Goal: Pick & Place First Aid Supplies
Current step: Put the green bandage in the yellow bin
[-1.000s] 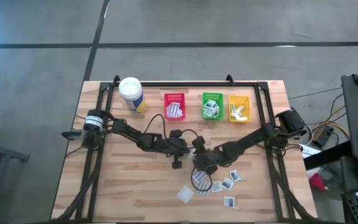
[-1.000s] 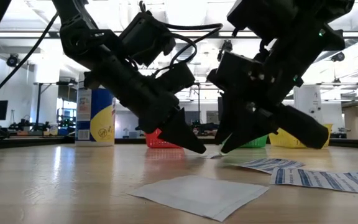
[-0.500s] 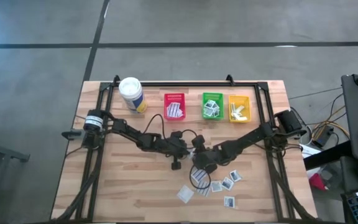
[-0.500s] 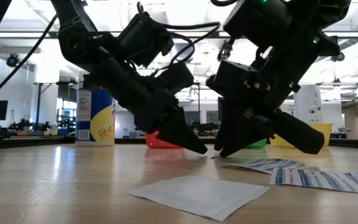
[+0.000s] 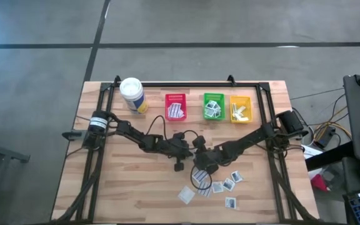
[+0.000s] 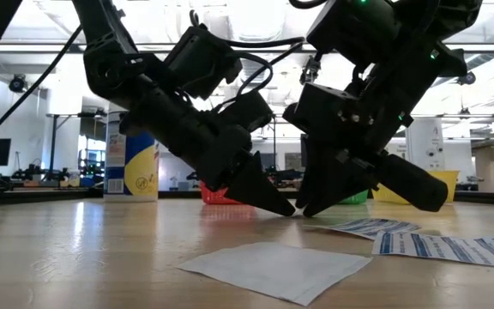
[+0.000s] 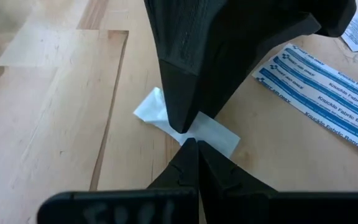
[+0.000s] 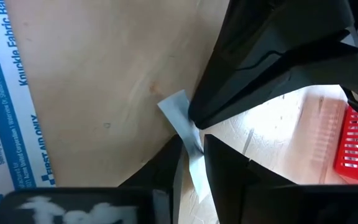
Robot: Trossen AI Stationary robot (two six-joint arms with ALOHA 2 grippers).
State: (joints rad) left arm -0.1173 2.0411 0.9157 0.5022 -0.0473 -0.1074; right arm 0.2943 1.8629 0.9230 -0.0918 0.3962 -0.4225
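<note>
A small white paper packet (image 7: pixel 219 134) lies on the wood near the table's middle, one of the first aid supplies. My two grippers meet over it tip to tip. My left gripper (image 7: pixel 191 144) is shut, its tip at the packet's edge. My right gripper (image 8: pixel 193 146) comes from the opposite side, its fingers close on either side of the packet (image 8: pixel 173 106). The arms hide the packet in the high view. Several more packets (image 5: pixel 227 185) lie flat toward the near edge, among them a blue-striped one (image 5: pixel 200 179). My left gripper sets the tip of its shut fingers (image 7: pixel 194 158) down on the packet's nearer edge (image 7: pixel 199 138), slanting down from the table's left. The packet lies flat beneath it. My right gripper has the packet's narrow end (image 8: pixel 190 138) between its two fingers (image 8: pixel 169 163), slanting down from the table's right. The packet's other end (image 8: pixel 169 104) rests on the wood.
Red (image 5: pixel 175 107), green (image 5: pixel 214 106) and yellow (image 5: pixel 240 108) bins stand in a row at the far side, each with packets inside. A white canister (image 5: pixel 132 94) stands at the far left. A plain white packet (image 6: pixel 268 268) lies close to the near edge.
My left gripper has sunk toward the table, still shut, and its tip now sits at the packet beside my right gripper's fingers.
</note>
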